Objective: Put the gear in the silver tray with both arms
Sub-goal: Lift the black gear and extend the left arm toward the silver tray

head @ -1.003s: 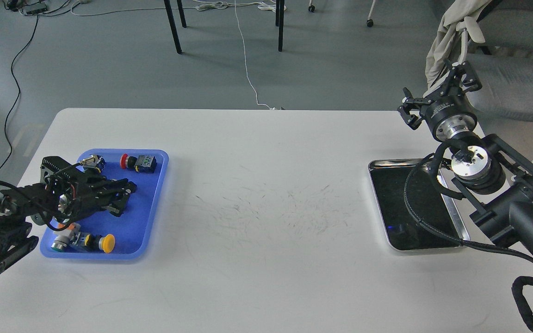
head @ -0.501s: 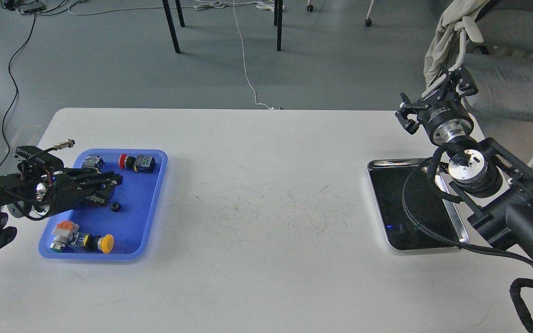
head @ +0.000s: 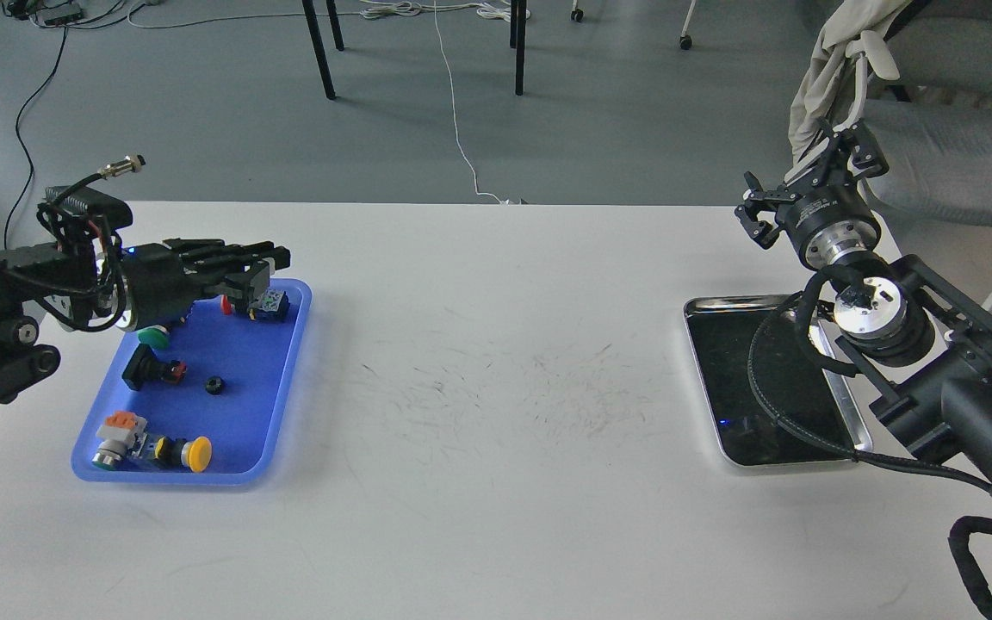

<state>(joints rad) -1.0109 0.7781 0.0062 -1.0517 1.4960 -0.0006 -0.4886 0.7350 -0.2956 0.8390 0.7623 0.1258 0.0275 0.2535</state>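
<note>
Gear pickup stage: my left arm raised over the blue tray, the silver tray bare.

Taking the table [head: 496,413] as landmark: the silver tray [head: 707,379] lies at its right end, nothing in it, part-hidden by my right arm [head: 918,362]; my right gripper [head: 806,194] hangs past the table's far right edge, fingers spread and holding nothing. The blue tray [head: 276,405] lies at the left end, holding push-buttons and a small black ring [head: 216,385], probably the gear, free near its middle. My left gripper [head: 276,258] hovers over that tray's far end; I cannot tell whether its fingers hold anything. Judged step: pickup. Next, I'd carry a held part rightward to the silver tray; otherwise descend on the ring.
</note>
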